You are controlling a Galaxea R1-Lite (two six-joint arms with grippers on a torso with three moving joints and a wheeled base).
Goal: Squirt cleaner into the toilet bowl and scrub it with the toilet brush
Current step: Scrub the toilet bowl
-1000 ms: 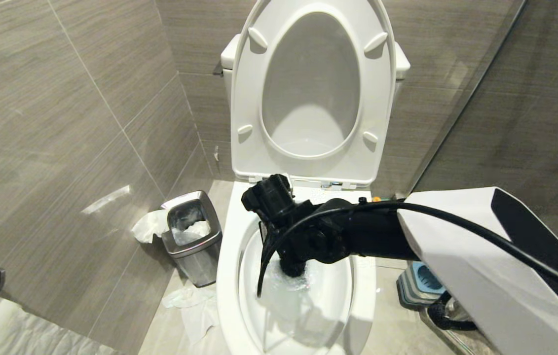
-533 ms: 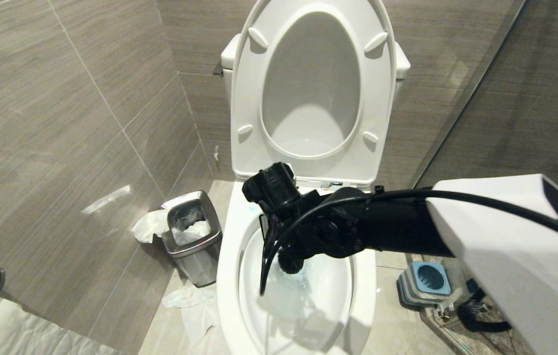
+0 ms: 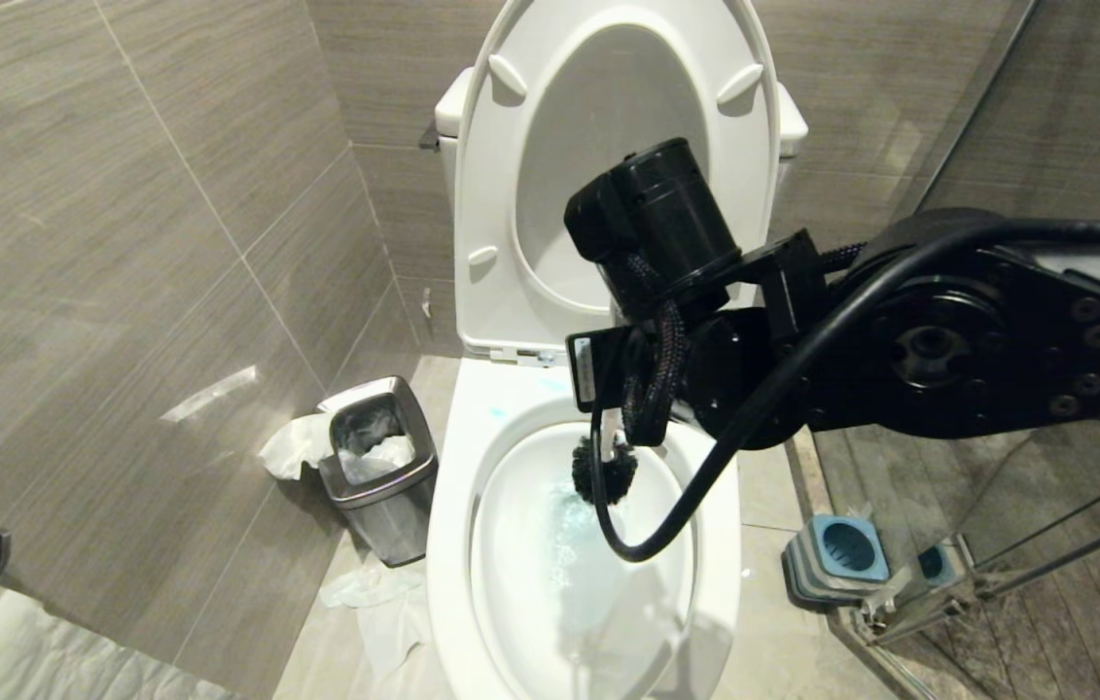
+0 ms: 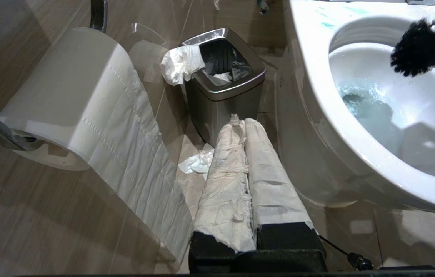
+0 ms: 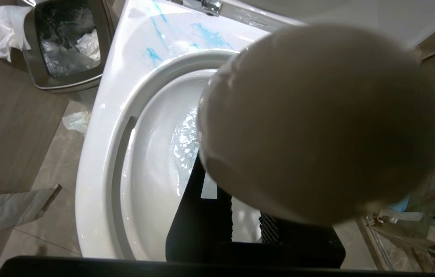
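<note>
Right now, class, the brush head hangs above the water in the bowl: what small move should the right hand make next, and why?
Probably lower the toilet brush back into the toilet bowl and scrub. Its black bristle head hangs clear of the blue-tinted water, and blue cleaner streaks show on the back rim. The right hand grips the handle; the left hand rests shut beside the bin.

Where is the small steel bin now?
In the head view, the steel bin stands on the floor left of the toilet bowl, near the tiled wall.
</note>
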